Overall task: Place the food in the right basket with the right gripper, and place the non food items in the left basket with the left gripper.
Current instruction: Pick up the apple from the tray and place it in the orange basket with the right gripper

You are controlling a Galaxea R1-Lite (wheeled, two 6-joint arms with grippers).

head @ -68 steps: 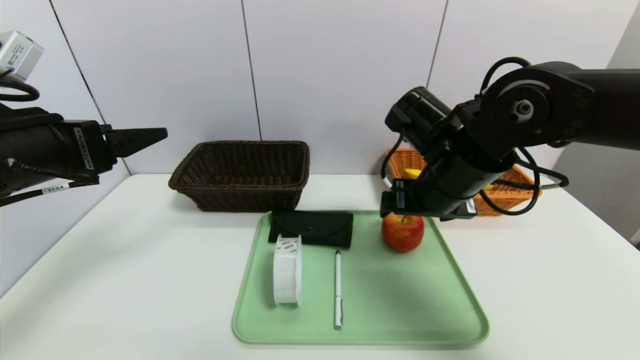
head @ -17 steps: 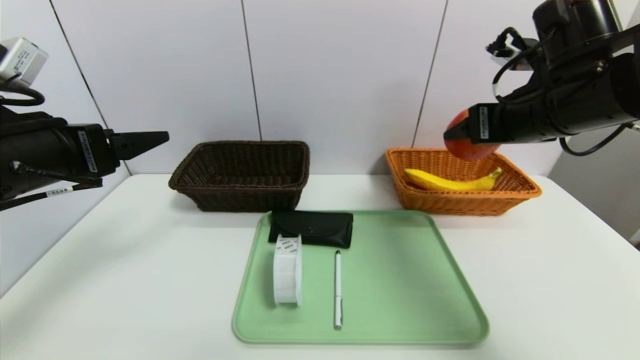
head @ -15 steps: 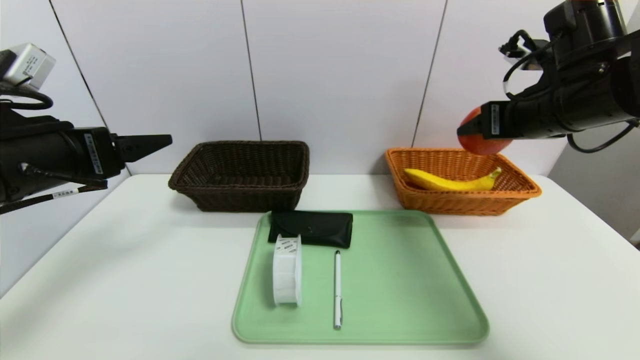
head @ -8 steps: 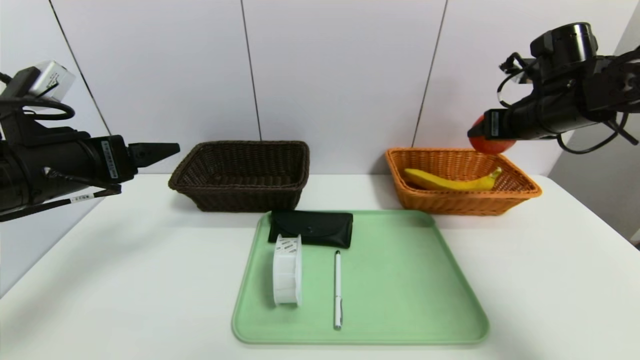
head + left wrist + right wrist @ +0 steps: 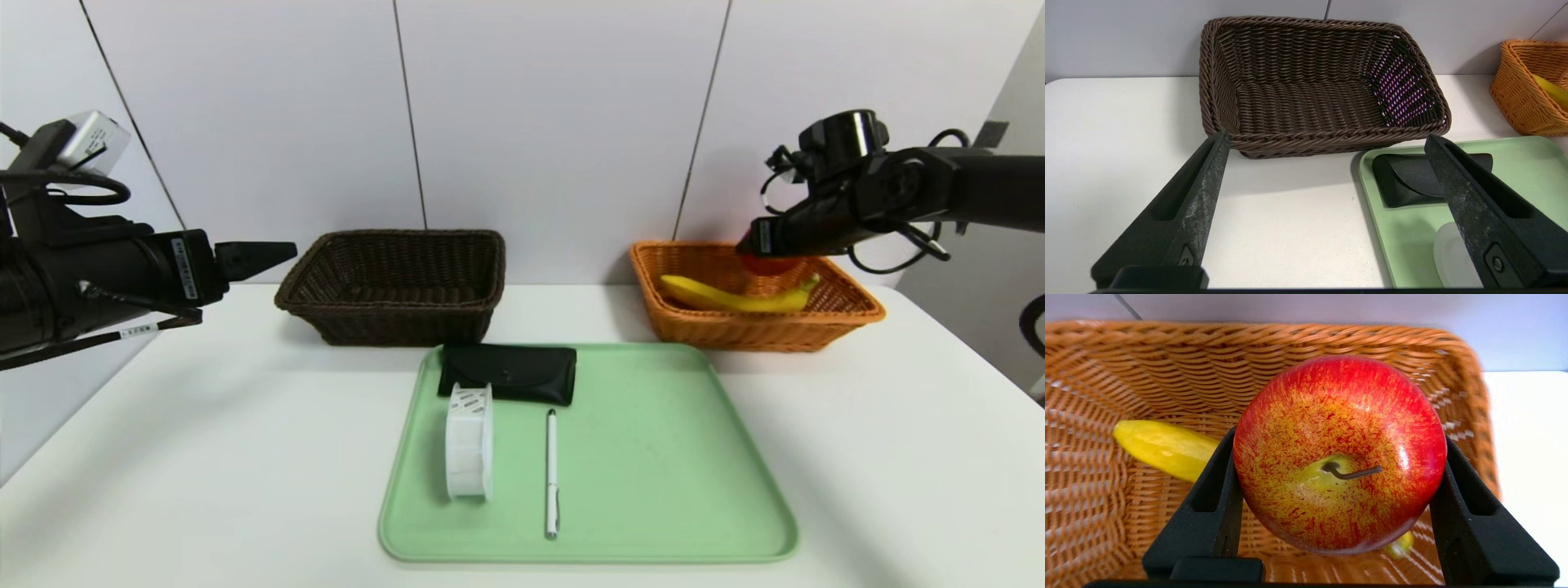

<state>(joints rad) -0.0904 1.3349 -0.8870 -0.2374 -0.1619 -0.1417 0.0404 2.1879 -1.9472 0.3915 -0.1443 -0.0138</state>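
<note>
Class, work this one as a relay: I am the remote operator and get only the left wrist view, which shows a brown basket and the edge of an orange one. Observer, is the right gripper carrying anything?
Observer: Yes, the right gripper is shut on a red apple.
Operator: Where is it?
Observer: Over the orange basket, not released.
Operator: The yellow bit in that basket?
Observer: A banana lying inside.
Operator: What else shares my tray?
Observer: A white pen beside the white roll.
</note>
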